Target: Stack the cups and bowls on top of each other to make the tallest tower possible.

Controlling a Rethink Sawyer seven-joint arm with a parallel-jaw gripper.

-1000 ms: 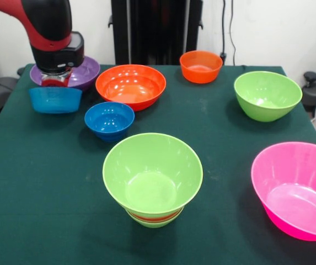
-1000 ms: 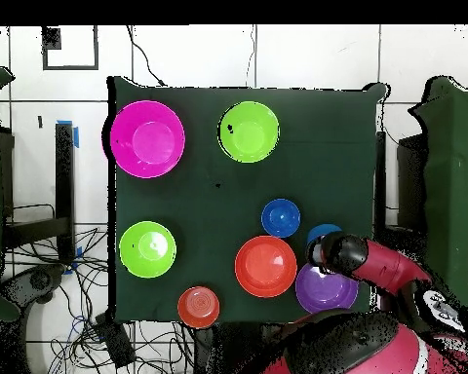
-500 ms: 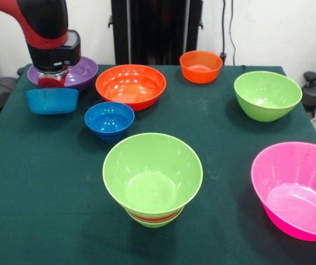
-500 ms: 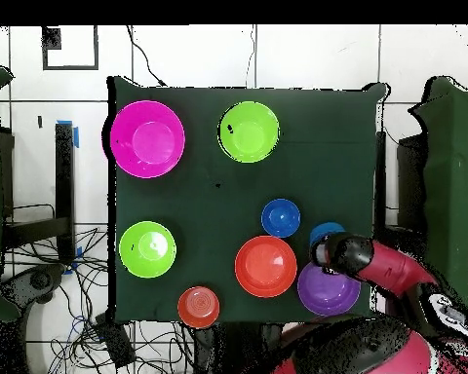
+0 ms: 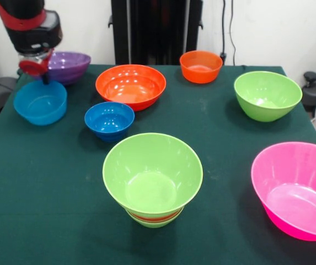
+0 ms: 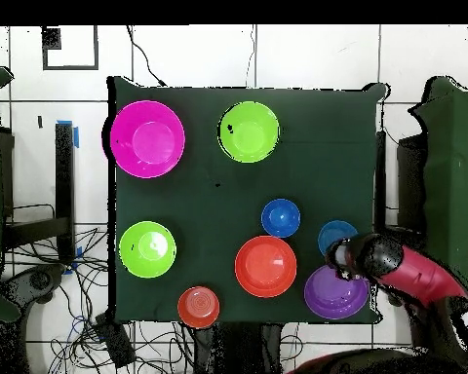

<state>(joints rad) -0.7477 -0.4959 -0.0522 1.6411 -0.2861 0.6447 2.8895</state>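
My gripper (image 5: 42, 76) is at the table's far left, shut on the far rim of a light blue bowl (image 5: 39, 105), also seen as the light blue bowl (image 6: 336, 236) beside the gripper (image 6: 342, 256) from above. The tower (image 5: 152, 179) stands near the front: a wide lime green bowl over an orange band and a small green base; from above it is the tower (image 6: 249, 131). Loose bowls: dark blue (image 5: 109, 118), large orange (image 5: 130, 85), small orange (image 5: 201, 66), lime green (image 5: 267, 95), pink (image 5: 297, 187).
The green table cloth (image 5: 218, 143) ends close to the left of the light blue bowl. The purple bowl (image 6: 334, 292) sits right by the arm (image 6: 413, 278). A black pedestal column (image 5: 155, 30) stands behind the table. Cables lie on the floor around the table.
The arm rose and swung toward the table's left edge, carrying the light blue bowl with it. The purple bowl, earlier half hidden by the arm, is still partly hidden.
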